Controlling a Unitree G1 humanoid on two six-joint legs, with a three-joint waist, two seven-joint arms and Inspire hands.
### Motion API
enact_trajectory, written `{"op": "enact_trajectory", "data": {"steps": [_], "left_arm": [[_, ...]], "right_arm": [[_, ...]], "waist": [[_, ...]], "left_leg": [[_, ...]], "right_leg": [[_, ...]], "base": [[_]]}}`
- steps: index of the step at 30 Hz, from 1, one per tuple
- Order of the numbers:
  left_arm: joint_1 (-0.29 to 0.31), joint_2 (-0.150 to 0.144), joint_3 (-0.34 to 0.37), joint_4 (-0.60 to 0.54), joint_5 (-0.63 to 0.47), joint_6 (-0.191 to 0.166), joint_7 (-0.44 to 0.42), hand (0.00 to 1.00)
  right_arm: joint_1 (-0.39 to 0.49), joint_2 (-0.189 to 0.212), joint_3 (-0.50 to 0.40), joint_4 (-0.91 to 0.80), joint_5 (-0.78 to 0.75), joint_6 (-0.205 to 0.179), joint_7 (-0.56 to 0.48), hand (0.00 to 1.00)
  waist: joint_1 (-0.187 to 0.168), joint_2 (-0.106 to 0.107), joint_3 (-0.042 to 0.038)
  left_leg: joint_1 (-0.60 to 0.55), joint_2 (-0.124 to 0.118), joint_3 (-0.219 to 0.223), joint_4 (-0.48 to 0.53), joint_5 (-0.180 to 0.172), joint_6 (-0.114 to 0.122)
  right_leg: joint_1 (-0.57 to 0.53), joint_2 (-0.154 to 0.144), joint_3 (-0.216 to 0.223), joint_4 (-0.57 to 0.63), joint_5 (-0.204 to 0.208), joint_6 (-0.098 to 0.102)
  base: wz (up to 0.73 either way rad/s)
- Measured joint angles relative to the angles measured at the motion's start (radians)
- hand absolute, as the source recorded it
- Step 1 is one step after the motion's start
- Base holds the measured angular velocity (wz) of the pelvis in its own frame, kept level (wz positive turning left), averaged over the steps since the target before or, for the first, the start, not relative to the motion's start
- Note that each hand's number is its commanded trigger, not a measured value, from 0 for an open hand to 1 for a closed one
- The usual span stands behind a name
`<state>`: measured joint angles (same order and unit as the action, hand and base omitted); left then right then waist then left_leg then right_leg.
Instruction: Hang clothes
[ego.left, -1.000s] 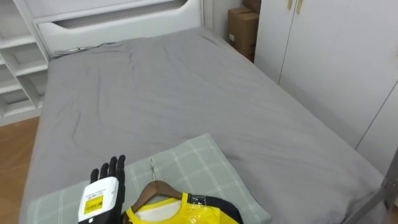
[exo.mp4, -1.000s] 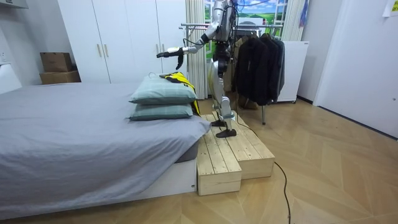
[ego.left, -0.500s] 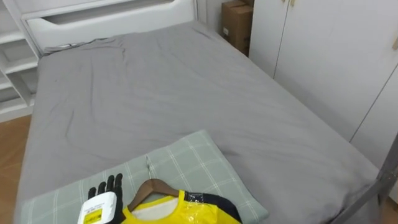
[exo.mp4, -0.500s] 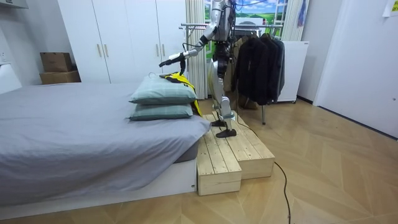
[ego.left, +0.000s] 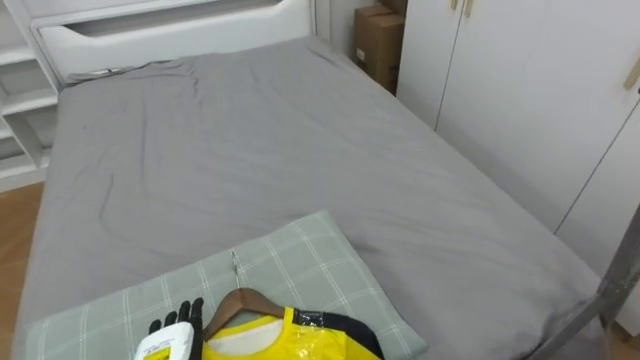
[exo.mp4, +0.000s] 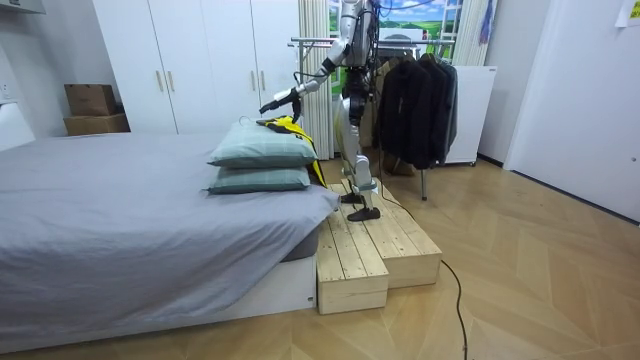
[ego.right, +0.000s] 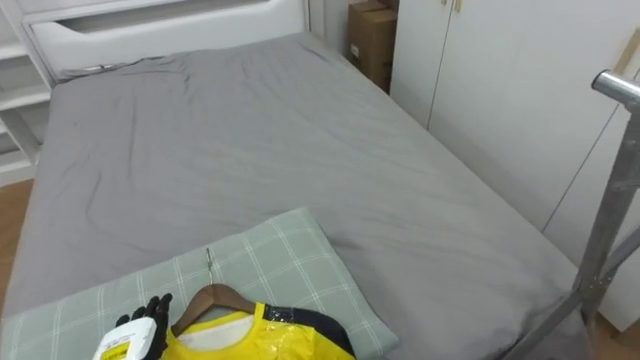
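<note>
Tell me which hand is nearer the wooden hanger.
Left. The left hand is just left of the wooden hanger, above the green pillow, close to the hanger's left shoulder. Where the right hand is cannot be told.

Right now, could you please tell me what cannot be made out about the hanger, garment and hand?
Yellow garment: mostly cut off by the eye views' bottom edge; its kind is unclear.
Wooden hanger: its arms run under the garment.
Left hand: palm cut off by the same edge; whether it touches the hanger is unclear, and in the room view both are too small to tell.
</note>
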<state>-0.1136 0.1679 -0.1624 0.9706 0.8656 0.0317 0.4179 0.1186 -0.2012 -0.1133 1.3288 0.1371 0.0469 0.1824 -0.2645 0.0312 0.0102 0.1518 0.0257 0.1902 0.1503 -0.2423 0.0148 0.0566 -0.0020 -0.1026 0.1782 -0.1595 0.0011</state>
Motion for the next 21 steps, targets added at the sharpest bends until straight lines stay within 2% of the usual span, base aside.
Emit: {"op": "enact_trajectory", "data": {"steps": [4, 8, 15, 17, 21], "left_arm": [[0.0, -0.003, 0.01, 0.064, -0.003, 0.002, -0.011, 0.0], [0.001, -0.009, 0.061, 0.104, -0.007, 0.004, -0.021, 0.0], [0.003, -0.017, 0.128, 0.114, -0.016, 0.004, -0.021, 0.0], [0.003, -0.026, 0.137, 0.128, -0.038, 0.004, -0.021, 0.0], [0.003, -0.034, 0.153, 0.132, -0.094, 0.004, -0.021, 0.0]], "right_arm": [[0.002, 0.002, -0.008, 0.011, -0.071, 0.017, -0.006, 0.0], [0.008, 0.009, -0.008, 0.013, -0.109, 0.041, 0.0, 0.0], [0.025, 0.012, -0.02, 0.016, -0.136, 0.043, 0.011, 0.0], [0.023, 0.013, -0.021, 0.027, -0.143, 0.044, 0.011, 0.0], [0.026, 0.014, -0.022, 0.03, -0.143, 0.058, 0.004, 0.0]], "waist": [[-0.001, 0.0, 0.0], [0.003, -0.001, -0.0001], [0.004, -0.011, -0.0019], [0.006, -0.016, -0.0049], [0.019, -0.02, -0.0052]], "left_leg": [[0.008, 0.001, 0.005, -0.001, 0.0, 0.0], [0.012, 0.002, 0.013, -0.002, 0.0, 0.0], [0.019, 0.0, 0.019, -0.003, 0.0, 0.0], [0.02, 0.0, 0.019, -0.003, 0.0, 0.0], [0.017, 0.002, 0.026, -0.006, 0.0, 0.0]], "right_leg": [[-0.002, 0.003, 0.012, 0.007, 0.0, -0.001], [0.0, 0.004, 0.017, 0.009, 0.0, -0.001], [0.004, 0.003, 0.02, 0.008, 0.0, -0.001], [0.005, 0.003, 0.02, 0.008, 0.0, -0.001], [-0.003, 0.005, 0.026, 0.01, 0.0, -0.001]], "base": [[-0.07], [-0.03], [0.0], [0.0], [-0.05]]}}
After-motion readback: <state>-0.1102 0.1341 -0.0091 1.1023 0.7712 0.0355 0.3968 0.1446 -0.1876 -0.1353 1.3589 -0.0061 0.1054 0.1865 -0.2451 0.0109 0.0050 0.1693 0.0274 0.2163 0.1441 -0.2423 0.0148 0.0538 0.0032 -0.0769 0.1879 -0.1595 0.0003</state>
